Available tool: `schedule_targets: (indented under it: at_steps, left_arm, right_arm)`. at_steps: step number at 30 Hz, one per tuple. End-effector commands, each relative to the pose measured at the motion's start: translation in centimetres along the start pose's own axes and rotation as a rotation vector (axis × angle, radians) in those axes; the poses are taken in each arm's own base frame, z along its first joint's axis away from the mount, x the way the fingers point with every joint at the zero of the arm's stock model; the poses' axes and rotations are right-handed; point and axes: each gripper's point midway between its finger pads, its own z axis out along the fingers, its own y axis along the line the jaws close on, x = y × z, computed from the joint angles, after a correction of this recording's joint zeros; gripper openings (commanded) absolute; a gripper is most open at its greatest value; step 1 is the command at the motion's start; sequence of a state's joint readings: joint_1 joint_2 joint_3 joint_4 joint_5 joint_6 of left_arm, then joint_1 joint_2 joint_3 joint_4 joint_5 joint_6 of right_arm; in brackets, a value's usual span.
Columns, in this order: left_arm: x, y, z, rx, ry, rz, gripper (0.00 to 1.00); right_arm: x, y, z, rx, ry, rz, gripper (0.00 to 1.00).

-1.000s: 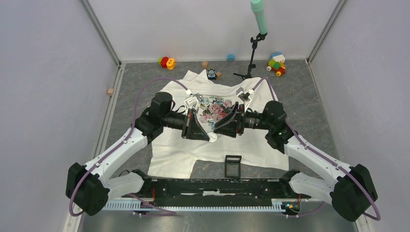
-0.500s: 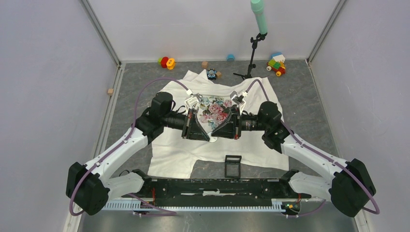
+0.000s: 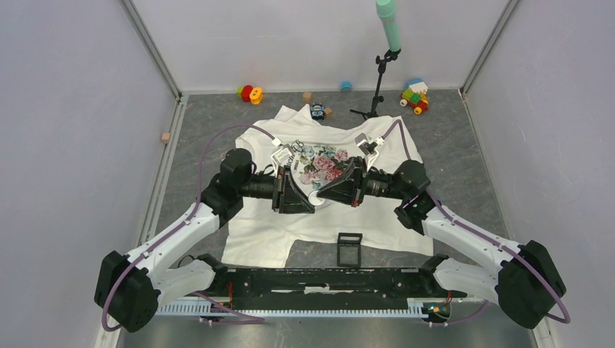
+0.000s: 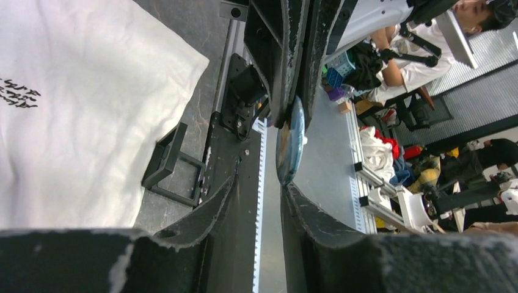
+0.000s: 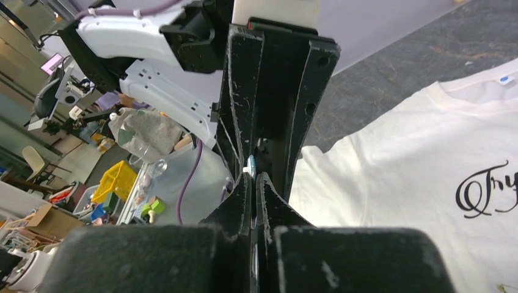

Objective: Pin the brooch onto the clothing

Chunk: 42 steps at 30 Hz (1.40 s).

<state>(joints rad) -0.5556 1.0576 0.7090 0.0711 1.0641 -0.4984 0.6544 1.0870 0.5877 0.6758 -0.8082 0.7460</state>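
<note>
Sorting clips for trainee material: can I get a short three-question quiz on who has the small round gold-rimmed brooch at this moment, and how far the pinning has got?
1. True or false: the left tool is clamped on the small round gold-rimmed brooch.
2. Which one grips the brooch? A) left tool B) right tool C) neither
3. Fill in: the brooch is held above the white rose-print T-shirt, not yet ____ to it.

Key
1. False: its jaws stand open, and the brooch is clamped by the other tool.
2. B
3. pinned
</note>
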Motion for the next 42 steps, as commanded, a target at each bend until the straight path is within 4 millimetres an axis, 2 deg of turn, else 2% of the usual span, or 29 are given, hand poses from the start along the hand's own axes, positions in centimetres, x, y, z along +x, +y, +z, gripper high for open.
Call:
schedule_targets:
  at_steps: [1,12,19,33,42]
  left_arm:
    - [-2.5,-1.5,-0.1,0.031,-0.13,0.033,0.36]
    - [-3.7,-2.4,-0.3,0.059,-0.209,0.052,0.4]
    - [-4.1,-2.6,-0.6,0.053,-0.254,0.065,0.42]
    - [-5.5,-1.3,-1.7,-0.054,-0.435,0.024,0.3]
    - [-5.3,-0.4,-1.3,-0.091,-0.453,-0.01,0.25]
  right_arm:
    - [-2.2,1.3,0.3,-0.053,-0.095,-0.044,0.0]
    - [-1.7,0.4,0.2,-0.009,-0.086,-0.042,0.0]
    - [-2.3,0.1,0.0,0.023,-0.123,-0.05,0.0]
    - [-2.6,-0.5,-0.4,0.05,-0.202,-0.016,0.0]
    - [-2.7,-0.6,-0.3,0.049,-0.208,-0.01,0.0]
